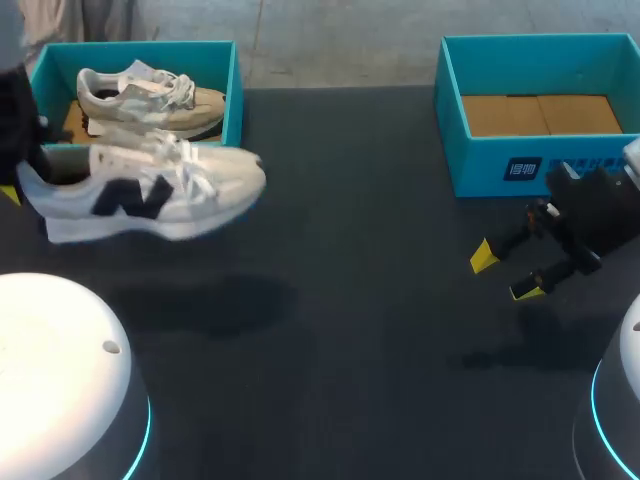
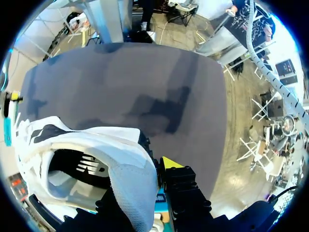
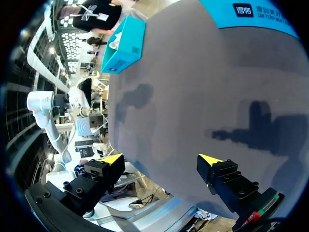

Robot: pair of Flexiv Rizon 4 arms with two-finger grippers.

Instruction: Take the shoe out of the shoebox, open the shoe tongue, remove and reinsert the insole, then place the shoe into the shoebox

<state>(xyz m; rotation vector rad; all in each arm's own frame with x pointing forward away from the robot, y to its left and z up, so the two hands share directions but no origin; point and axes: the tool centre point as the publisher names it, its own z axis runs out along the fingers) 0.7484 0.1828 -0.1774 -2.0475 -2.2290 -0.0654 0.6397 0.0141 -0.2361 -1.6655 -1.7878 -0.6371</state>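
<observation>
Clamped w/ L claw on heel of white shoe, held aloft over surface at 6 o'clock from L shoebox; w/ R claw apart, at 6 o'clock from R box.

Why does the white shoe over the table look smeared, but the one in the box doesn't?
Head view: the held shoe is smeared, probably motion blur; the boxed shoe is sharper. Right wrist view: the fingers cast a dark shadow on the table.
</observation>
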